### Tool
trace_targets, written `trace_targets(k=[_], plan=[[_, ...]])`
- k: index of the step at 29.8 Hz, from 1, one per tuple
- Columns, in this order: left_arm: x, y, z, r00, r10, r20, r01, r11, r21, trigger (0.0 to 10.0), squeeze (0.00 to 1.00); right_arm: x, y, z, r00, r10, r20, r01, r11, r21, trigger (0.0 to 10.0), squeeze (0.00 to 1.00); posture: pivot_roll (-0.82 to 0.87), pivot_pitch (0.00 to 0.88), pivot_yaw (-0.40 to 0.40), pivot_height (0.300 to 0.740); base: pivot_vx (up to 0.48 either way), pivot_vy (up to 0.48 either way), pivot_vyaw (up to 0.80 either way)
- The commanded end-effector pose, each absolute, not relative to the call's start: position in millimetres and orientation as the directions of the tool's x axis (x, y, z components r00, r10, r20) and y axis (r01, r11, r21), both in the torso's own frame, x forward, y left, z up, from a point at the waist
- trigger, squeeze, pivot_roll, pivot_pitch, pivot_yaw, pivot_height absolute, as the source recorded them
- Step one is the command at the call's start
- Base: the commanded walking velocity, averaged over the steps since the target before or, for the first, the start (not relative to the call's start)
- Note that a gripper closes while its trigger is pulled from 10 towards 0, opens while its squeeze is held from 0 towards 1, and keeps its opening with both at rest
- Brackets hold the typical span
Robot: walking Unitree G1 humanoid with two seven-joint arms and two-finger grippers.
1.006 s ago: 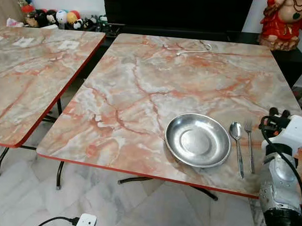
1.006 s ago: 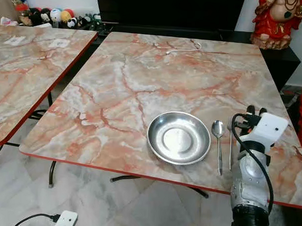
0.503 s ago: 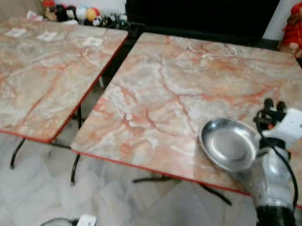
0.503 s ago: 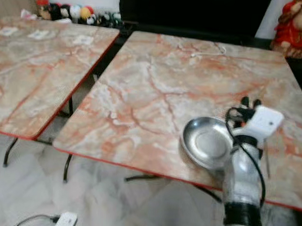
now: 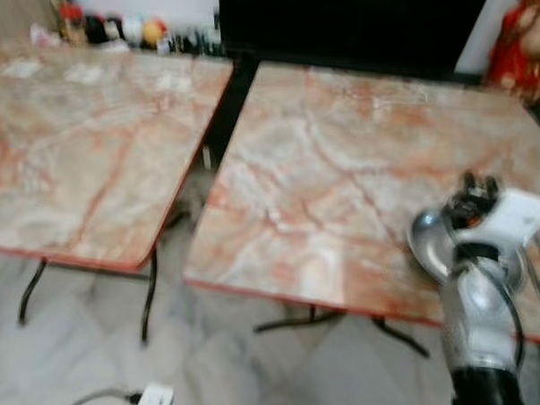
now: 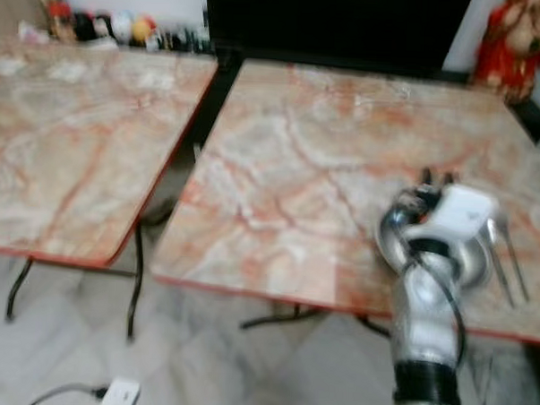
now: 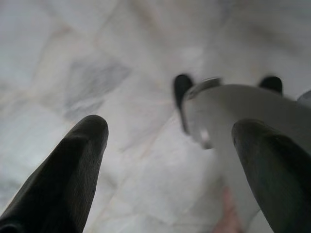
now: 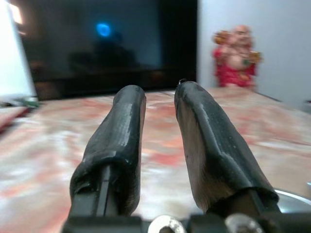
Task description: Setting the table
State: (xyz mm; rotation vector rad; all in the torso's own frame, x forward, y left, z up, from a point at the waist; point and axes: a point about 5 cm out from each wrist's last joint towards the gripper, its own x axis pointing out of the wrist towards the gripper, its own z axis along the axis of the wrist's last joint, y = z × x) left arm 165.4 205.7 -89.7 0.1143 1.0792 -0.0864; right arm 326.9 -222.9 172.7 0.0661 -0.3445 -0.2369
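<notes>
A round steel plate (image 6: 389,245) lies near the front edge of the right marble table (image 5: 344,152). A spoon (image 6: 498,253) and a fork (image 6: 518,267) lie just right of it. My right gripper (image 6: 434,179) is raised over the plate's near side and partly hides it. In the right wrist view its fingers (image 8: 121,141) stand almost together with nothing between them, pointing across the tabletop. My left gripper (image 7: 172,127) hangs low over the marble floor, fingers wide apart and empty. The head views are blurred.
A second marble table (image 5: 85,132) stands to the left, with a narrow gap between the two. A red statue (image 5: 528,43) and a dark cabinet (image 5: 349,27) are behind. Small toys (image 5: 116,30) line the back left. A white part of my left arm shows above the floor.
The camera has swung left, so the whole scene sits further right and is blurred. My right arm has risen and moved from right of the cutlery to over the plate. Plate, spoon and fork lie as before.
</notes>
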Motion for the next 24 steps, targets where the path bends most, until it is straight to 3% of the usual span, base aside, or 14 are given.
trace_targets(k=[1, 16, 21, 24], plan=[[160, 201, -93, 0.446, -0.026, -0.894, 0.129, 0.991, 0.035, 10.0, 0.0, 324, -228, 175, 0.907, -0.247, 0.34, 0.231, 0.969, 0.089, 10.0, 0.0, 0.04, 0.022, -0.019, 0.74, 0.0, 0.48, 0.0], [158, 199, -94, 0.445, -0.03, -0.895, 0.126, 0.992, 0.03, 10.0, 0.0, 323, -204, 161, 0.942, -0.13, 0.31, 0.122, 0.991, 0.045, 10.0, 0.0, 0.05, 0.0, -0.033, 0.74, 0.0, 0.48, 0.0], [158, 199, -94, 0.445, -0.03, -0.895, 0.125, 0.992, 0.029, 10.0, 0.0, 322, -201, 161, 0.943, -0.099, 0.318, 0.098, 0.995, 0.021, 10.0, 0.0, 0.05, 0.0, -0.035, 0.74, 0.0, 0.48, 0.8], [159, 198, -94, 0.446, -0.031, -0.894, 0.124, 0.992, 0.028, 10.0, 0.0, 322, -202, 161, 0.942, -0.108, 0.318, 0.105, 0.994, 0.028, 10.0, 0.0, 0.05, 0.006, -0.037, 0.74, 0.0, 0.48, 0.0]])
